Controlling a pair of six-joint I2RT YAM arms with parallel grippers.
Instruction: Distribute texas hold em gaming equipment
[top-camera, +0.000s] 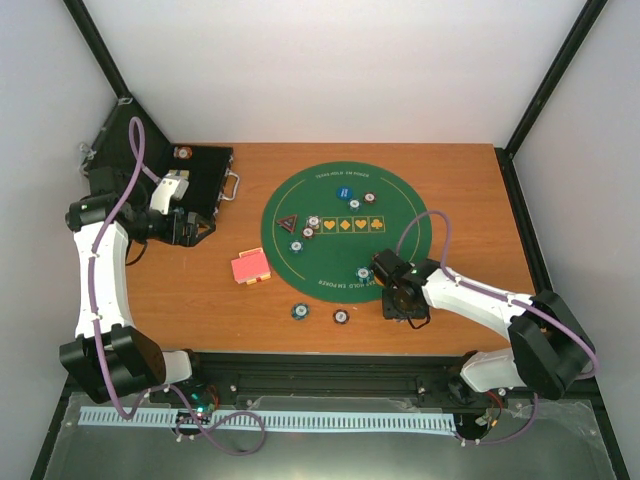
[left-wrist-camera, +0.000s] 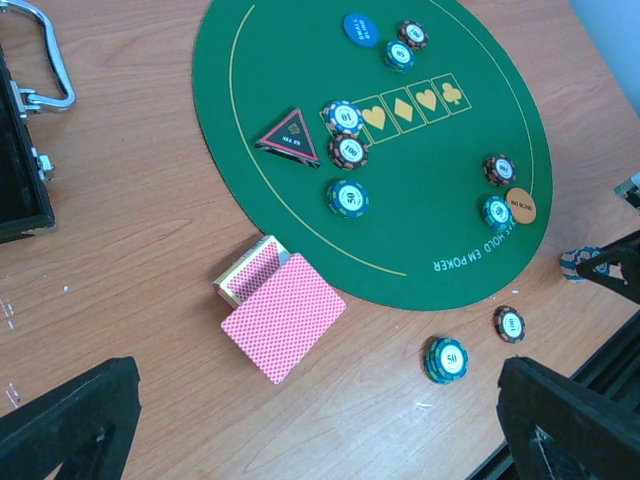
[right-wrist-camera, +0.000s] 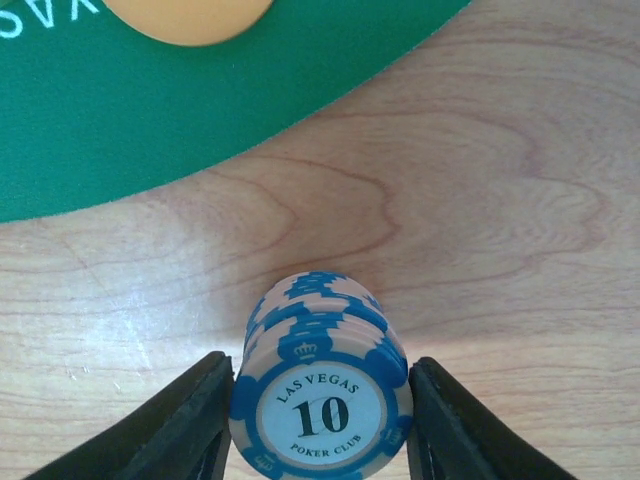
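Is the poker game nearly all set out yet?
About halfway, I think. Done: several chips, a blue button, an orange button and a triangle marker sit on the green mat. In hand: the right claw grips a blue chip stack. Left: the cards and more chips lie off the mat.

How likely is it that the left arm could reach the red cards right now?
Probably yes: the left gripper is open and empty, and the red cards lie on bare table ahead, nothing between.
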